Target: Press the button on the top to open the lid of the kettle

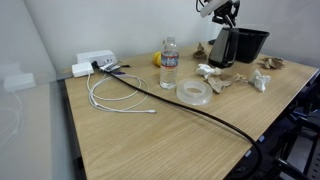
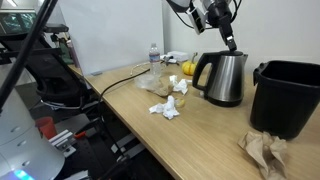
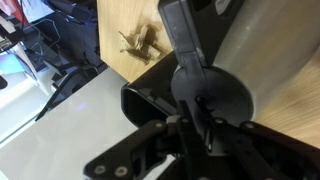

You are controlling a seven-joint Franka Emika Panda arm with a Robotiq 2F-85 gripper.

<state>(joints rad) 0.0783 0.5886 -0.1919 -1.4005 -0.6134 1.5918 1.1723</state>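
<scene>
The kettle (image 2: pixel 226 80) stands upright near the back of the table, black with a greyish side, its handle (image 2: pixel 200 72) facing the table's right front edge; it also shows in the other exterior view (image 1: pixel 221 48). From above, the round black lid (image 3: pixel 228 92) lies flat on the kettle's top, and the handle (image 3: pixel 180 30) runs away from it. I cannot make out the button. My gripper (image 2: pixel 231 42) hangs just over the lid, fingers pointing down and close together with nothing between them. In the wrist view my gripper (image 3: pixel 197 122) covers the lid's near part.
A black rectangular tub (image 2: pixel 286 95) stands right beside the kettle. A water bottle (image 1: pixel 169 63), a tape roll (image 1: pixel 193 91), crumpled paper (image 1: pixel 214 78), white cables (image 1: pixel 115 96) and a black cable (image 1: pixel 215 118) lie on the wooden table (image 1: pixel 150 145). A yellow object (image 2: pixel 188 68) sits near the bottle.
</scene>
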